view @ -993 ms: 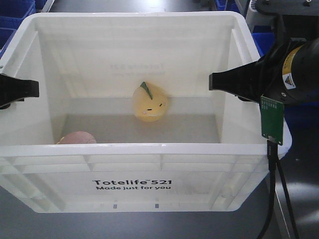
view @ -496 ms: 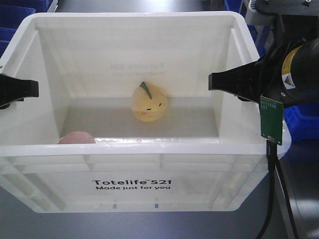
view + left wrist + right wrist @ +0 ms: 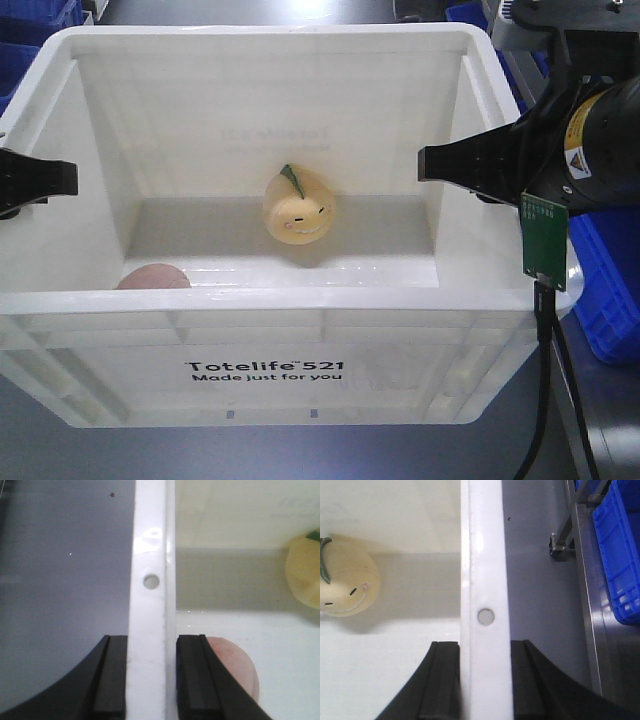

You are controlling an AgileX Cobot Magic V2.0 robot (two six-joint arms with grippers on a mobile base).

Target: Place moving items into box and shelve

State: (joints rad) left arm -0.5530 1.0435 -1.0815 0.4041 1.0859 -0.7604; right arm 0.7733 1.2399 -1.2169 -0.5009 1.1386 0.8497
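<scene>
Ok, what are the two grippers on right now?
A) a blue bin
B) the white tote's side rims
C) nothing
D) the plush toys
B: in the wrist views, the left gripper and the right gripper each have a finger on either side of a side rim of the white tote, pinching it.

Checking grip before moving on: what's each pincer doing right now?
Left pincer: closed on the box's left wall.
Right pincer: closed on the box's right wall.

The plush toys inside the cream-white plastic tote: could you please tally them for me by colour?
Yellow-orange round plush toy with a green leaf: 1
Dusty pink round plush toy: 1
Total inside the cream-white plastic tote: 2
</scene>
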